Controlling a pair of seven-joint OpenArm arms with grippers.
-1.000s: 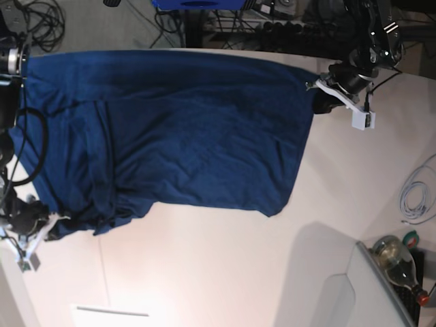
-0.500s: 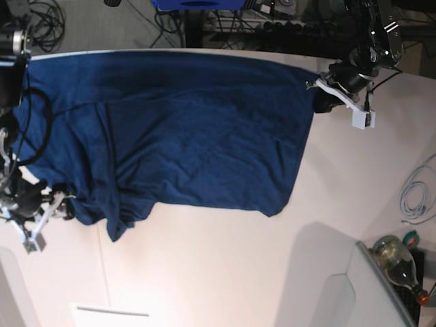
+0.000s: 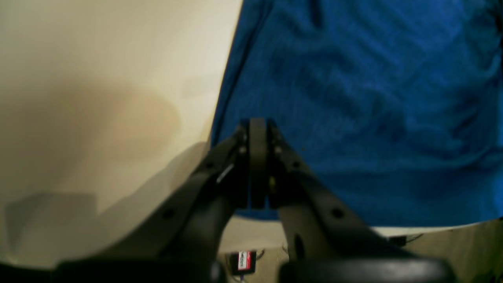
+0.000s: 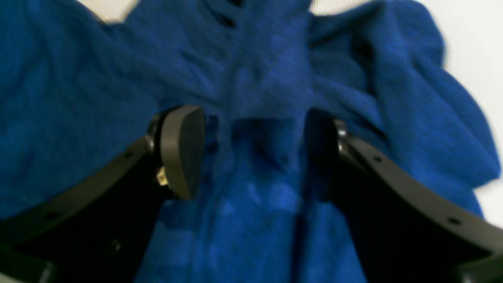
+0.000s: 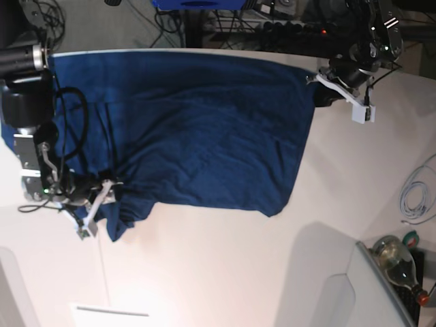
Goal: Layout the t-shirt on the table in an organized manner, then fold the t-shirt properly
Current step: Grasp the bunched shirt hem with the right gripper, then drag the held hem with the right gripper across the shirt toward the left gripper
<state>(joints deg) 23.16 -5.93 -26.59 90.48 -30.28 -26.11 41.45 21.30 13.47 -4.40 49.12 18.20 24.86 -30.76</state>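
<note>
No readable text, labels or numbers in any view.

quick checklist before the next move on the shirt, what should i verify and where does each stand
1. Left gripper has a hold on the t-shirt: not ok, fingers pressed together but empty above the hem corner near the table edge.
2. Right gripper has cloth between its fingers: not ok, fingers apart, bunched fabric lies between them but is not clamped.
3. Shirt lies flat: not ok, the sleeve end by the right gripper is crumpled and folded over.
4. Shirt fully on the table: cannot tell, its far edge runs along the table edge.
5. Cable and bottle clear of the shirt: ok, both lie apart from it.
</note>
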